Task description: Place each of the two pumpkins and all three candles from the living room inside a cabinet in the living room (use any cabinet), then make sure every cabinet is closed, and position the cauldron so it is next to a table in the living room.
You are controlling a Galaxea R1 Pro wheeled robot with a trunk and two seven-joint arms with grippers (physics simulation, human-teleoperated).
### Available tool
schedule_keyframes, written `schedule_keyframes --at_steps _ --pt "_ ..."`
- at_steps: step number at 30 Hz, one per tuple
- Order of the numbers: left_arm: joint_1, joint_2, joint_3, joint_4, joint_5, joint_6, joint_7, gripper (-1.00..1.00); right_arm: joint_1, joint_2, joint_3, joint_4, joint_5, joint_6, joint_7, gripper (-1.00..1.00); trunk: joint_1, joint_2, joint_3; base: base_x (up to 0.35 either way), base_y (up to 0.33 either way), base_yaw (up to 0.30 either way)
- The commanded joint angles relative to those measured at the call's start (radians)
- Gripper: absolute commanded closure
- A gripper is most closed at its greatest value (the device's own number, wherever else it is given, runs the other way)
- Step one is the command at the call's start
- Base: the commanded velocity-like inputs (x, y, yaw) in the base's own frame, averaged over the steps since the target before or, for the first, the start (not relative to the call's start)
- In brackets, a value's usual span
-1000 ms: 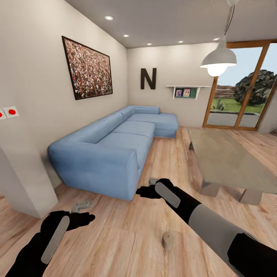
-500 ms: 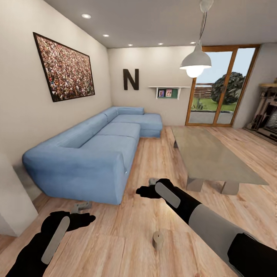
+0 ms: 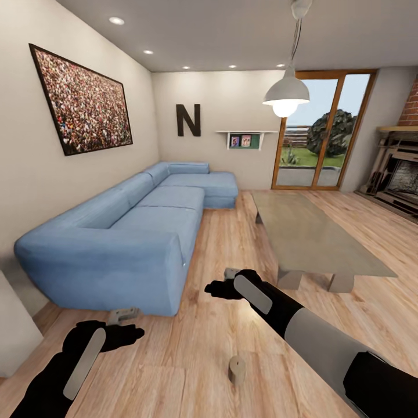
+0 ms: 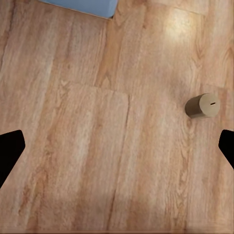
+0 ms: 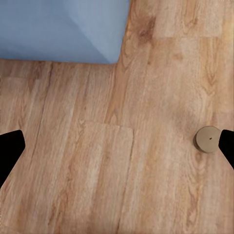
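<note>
**Candle on plank floor, both grippers empty**

Short beige-grey cylindrical candle stands upright on light wood plank floor, between the arms. Left gripper and right gripper spread wide, holding nothing. Head view adds matte blue corner sofa and smooth grey-green low coffee table, well apart from candle.

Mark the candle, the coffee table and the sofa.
candle [image 3: 236, 368]: head view, on its side wall.
coffee table [image 3: 307, 232]: head view, bare middle of the top.
sofa [image 3: 145, 223]: head view, near seat cushion.
</note>
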Motion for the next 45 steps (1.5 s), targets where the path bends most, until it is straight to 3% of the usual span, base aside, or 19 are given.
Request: schedule_keyframes --at_steps 1,11,19,27,30,33,35,39,45 --pt "-0.001 0.001 -0.002 0.000 0.011 0.003 0.010 -1.00 -0.001 0.000 0.003 -0.001 -0.010 -0.002 -0.010 -1.00 0.000 -0.001 -0.001 0.002 0.002 -0.001" --pt "-0.004 -0.001 -0.004 0.011 0.008 0.002 0.010 -1.00 -0.002 0.000 0.003 0.001 -0.005 -0.010 -0.010 -1.00 0.000 -0.001 -0.001 0.175 0.033 0.000" --pt "-0.006 -0.006 -0.031 0.018 0.007 0.001 0.011 -1.00 -0.001 0.000 0.007 0.000 -0.003 -0.010 -0.012 -1.00 0.000 -0.001 -0.001 0.033 0.006 0.000" --pt "-0.051 -0.007 -0.033 0.135 0.010 0.001 0.010 -1.00 -0.002 0.002 0.003 0.015 -0.005 -0.003 -0.031 -1.00 0.000 -0.001 -0.001 0.001 0.000 0.000" --pt "-0.056 -0.006 -0.032 0.144 0.011 0.001 0.010 -1.00 -0.002 0.004 0.001 0.101 -0.007 0.004 -0.057 -1.00 0.000 -0.001 -0.001 0.000 0.000 0.000" --pt "-0.057 -0.003 -0.031 0.144 0.011 0.001 0.010 -1.00 -0.003 0.010 0.003 0.304 -0.004 0.003 -0.059 -1.00 0.000 -0.001 -0.001 0.000 0.000 0.000" --pt "-0.057 -0.001 -0.029 0.143 0.011 0.001 0.011 -1.00 -0.003 0.022 0.006 0.381 -0.002 0.003 -0.056 -1.00 0.000 -0.001 -0.001 0.000 0.000 0.000" --pt "-0.058 -0.001 -0.028 0.141 0.010 0.001 0.011 -1.00 -0.004 0.042 0.010 0.426 0.000 0.004 -0.044 -1.00 0.000 -0.001 -0.001 0.000 0.000 0.000" --pt "-0.057 -0.001 -0.028 0.139 0.009 0.000 0.011 -1.00 -0.006 0.044 0.011 0.432 0.001 0.003 -0.036 -1.00 0.000 -0.001 -0.001 0.000 0.000 0.000"
